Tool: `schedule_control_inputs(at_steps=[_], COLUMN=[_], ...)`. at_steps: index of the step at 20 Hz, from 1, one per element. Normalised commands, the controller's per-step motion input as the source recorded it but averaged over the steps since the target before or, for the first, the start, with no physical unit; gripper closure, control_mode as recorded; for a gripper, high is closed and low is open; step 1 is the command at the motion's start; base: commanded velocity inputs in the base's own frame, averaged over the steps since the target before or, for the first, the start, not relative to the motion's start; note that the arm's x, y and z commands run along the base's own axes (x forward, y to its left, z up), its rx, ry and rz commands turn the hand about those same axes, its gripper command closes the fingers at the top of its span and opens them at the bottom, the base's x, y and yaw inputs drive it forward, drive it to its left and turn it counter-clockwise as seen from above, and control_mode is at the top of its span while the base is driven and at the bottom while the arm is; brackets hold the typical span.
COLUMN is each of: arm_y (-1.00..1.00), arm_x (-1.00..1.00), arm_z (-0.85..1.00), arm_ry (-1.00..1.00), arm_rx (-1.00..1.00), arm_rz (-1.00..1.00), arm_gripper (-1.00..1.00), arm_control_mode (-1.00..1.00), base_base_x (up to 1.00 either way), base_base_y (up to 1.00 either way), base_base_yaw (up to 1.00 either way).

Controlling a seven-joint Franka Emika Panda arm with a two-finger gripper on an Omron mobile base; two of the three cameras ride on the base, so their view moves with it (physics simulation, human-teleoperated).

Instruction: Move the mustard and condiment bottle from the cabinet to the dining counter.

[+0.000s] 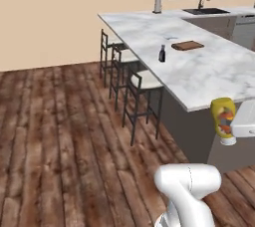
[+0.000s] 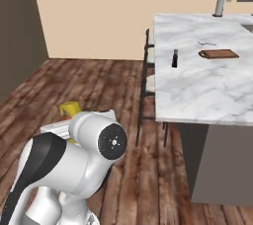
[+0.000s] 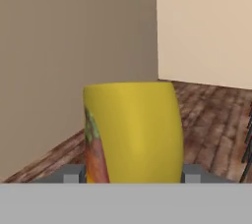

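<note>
My gripper point(image 3: 130, 175) is shut on the mustard point(image 3: 130, 132), a yellow squeeze bottle with a fingertip point(image 3: 72, 174) showing on each side of it. In the left base view the mustard point(image 1: 222, 115) hangs cap down off the near corner of the dining counter point(image 1: 209, 79), held by the gripper point(image 1: 231, 123). A yellow bit of the mustard point(image 2: 69, 108) peeks out behind the arm. The dark condiment bottle point(image 1: 162, 54) stands upright on the dining counter point(image 2: 207, 88), seen from the other side as the condiment bottle point(image 2: 174, 58). Wall cabinets are in view at the back.
A wooden cutting board point(image 1: 188, 46) lies on the counter to the right of the dark bottle. Three bar stools point(image 1: 142, 91) line the counter's left side. A paper towel roll point(image 1: 158, 3) and a sink point(image 1: 205, 10) stand at the back. Open wood floor point(image 1: 60, 136) stretches to the left.
</note>
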Motion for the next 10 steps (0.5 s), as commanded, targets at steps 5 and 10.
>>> schedule_control_inputs(at_steps=[5, 10], arm_y=[0.00, 0.00], arm_x=[0.00, 0.00], arm_z=[0.00, 0.00], arm_ry=[0.00, 0.00], arm_rx=[0.00, 0.00], arm_rz=[0.00, 0.00], arm_gripper=[1.00, 1.00], arm_control_mode=[1.00, 1.00], base_base_x=[0.53, 0.51], base_base_y=[0.54, 0.60], base_base_yaw=[-0.39, -0.40])
